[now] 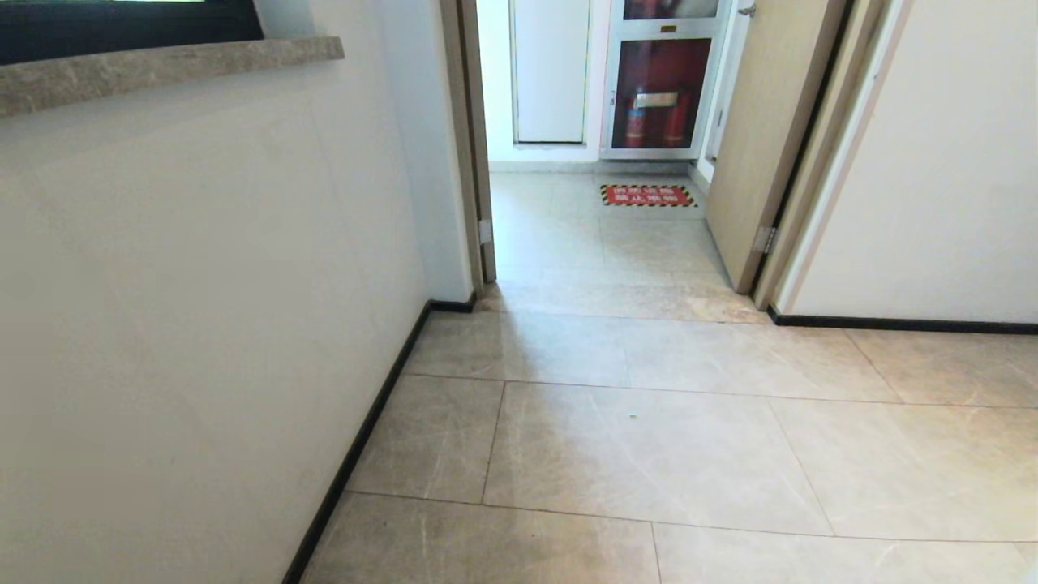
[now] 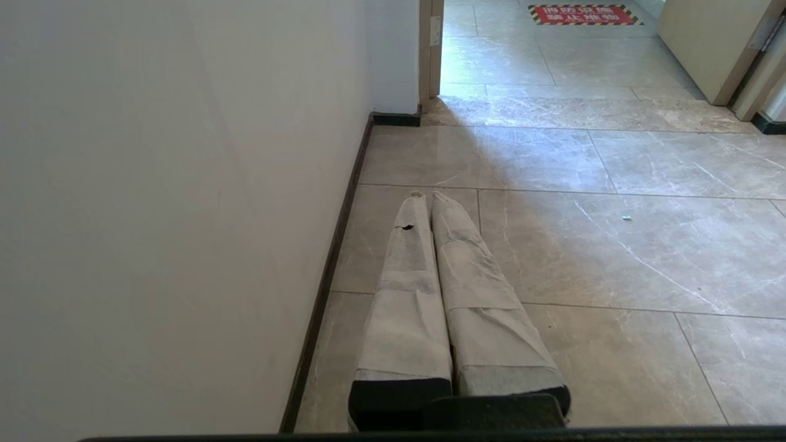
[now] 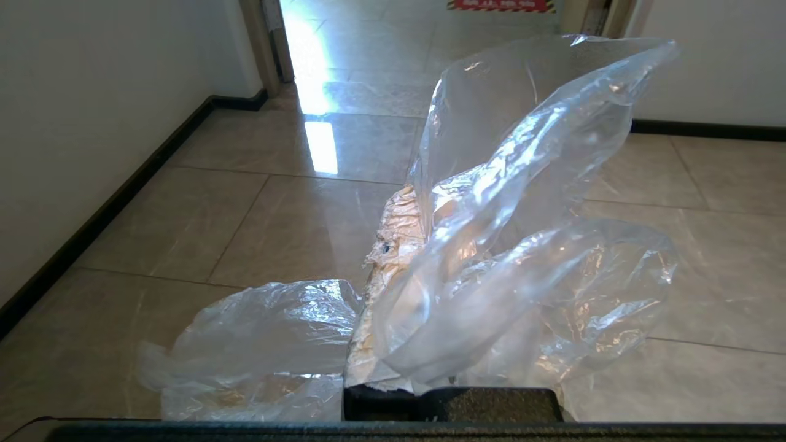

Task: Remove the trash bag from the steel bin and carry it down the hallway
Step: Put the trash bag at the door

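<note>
The clear, crinkled trash bag billows around my right gripper, which is shut on it. One tape-wrapped finger shows beside the plastic; the other is hidden behind it. More of the bag sags beside the gripper base. In the left wrist view my left gripper is shut with nothing in it, its two taped fingers pressed together above the floor near the wall. Grey-beige marbled tiles of the hallway stretch ahead. Neither arm shows in the head view. The steel bin is out of view.
A pale wall with a dark baseboard runs close on my left, under a stone ledge. Ahead stands an open doorway with a wooden door swung open, a red warning mat and a fire-extinguisher cabinet.
</note>
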Robot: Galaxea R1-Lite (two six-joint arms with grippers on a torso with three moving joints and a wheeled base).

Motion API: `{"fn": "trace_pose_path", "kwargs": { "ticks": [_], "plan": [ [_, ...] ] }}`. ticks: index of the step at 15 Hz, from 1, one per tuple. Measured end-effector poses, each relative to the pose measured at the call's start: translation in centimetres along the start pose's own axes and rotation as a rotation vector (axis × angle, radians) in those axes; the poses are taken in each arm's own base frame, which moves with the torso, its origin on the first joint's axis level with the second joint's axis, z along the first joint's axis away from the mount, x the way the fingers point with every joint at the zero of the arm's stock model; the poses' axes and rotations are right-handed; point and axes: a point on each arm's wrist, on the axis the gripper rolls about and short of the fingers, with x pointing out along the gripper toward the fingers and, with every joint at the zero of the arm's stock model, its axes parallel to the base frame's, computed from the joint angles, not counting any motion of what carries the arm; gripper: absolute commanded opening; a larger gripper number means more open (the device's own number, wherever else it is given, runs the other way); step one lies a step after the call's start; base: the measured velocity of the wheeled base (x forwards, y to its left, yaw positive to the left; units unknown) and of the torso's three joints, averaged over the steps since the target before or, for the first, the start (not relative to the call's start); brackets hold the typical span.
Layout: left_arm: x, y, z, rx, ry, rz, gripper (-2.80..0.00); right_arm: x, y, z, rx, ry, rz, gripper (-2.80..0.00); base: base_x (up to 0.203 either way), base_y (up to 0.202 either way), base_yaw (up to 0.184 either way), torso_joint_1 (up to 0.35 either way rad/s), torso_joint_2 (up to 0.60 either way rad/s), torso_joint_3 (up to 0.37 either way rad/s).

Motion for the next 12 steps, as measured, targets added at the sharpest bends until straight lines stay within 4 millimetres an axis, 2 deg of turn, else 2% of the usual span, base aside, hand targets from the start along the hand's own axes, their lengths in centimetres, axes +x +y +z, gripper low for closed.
{"fn": "trace_pose_path", "kwargs": {
  "ticks": [12],
  "plan": [
    [0.00,0.00,0.00,-0.001,0.000,0.000,-2.80,0.00,0.00,0.00,0.000,0.000,0.000,-2.80,0.000,0.000,0.000,0.000,0.00,0.000]
  ]
}}
